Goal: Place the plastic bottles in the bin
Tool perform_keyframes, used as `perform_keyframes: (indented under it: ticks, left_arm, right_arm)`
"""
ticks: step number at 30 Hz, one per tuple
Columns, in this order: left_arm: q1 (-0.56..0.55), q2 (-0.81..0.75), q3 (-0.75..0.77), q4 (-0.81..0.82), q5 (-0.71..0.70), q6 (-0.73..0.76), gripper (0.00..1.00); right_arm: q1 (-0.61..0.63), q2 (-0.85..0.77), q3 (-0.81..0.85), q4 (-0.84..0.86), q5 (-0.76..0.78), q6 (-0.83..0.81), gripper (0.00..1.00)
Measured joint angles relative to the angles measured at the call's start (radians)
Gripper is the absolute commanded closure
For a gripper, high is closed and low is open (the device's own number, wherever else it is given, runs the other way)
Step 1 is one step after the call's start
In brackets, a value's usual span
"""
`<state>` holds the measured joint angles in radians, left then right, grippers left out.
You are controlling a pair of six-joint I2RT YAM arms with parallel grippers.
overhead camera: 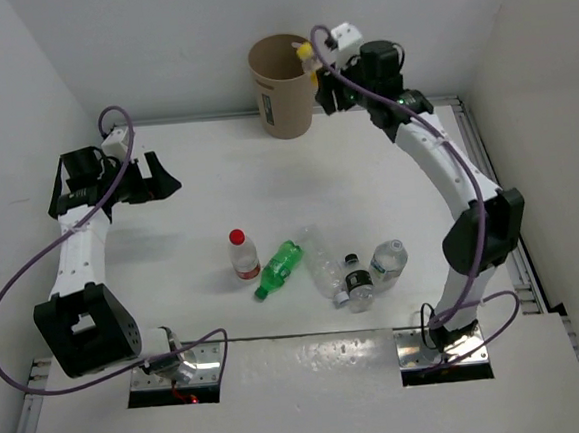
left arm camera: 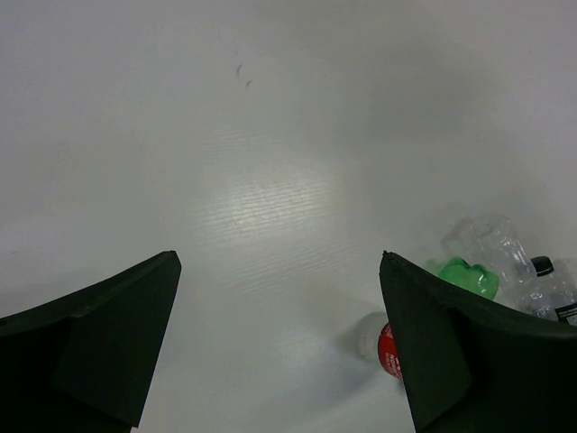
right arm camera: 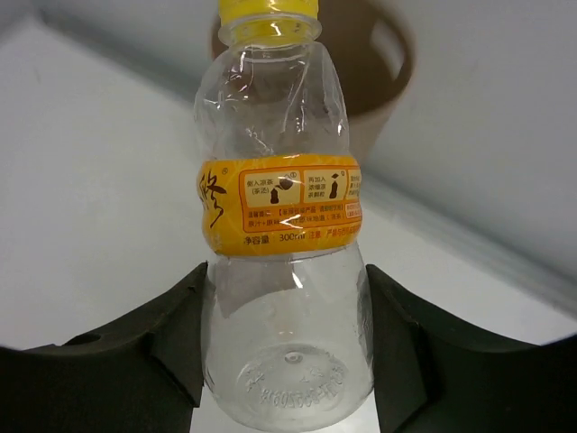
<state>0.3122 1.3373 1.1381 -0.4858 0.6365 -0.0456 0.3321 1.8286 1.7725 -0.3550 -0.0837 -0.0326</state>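
Central bottle cluster (overhead camera: pixel 326 266); bin (overhead camera: pixel 282 92) at rear.

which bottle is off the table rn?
The yellow-capped bottle with the orange label: it sits between the jaws of the right gripper, up by the bin. The other five bottles are all down on the table.
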Motion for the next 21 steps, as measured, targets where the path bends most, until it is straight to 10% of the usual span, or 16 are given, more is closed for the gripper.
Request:
perform_keyframes:
  ticks: [10,21]
  left_arm:
    - [0.002,-0.019,-0.002,0.046,0.077,-0.001,0.01]
    - [0.008,-0.019,-0.034,0.058,0.103,0.003,0.01]
  right_arm:
    - [-0.048,0.15,0.163,0.552,-0.01,0.146,1.0]
    - [-0.04,0.579,0.47,0.764,-0.014,0.224,0.91]
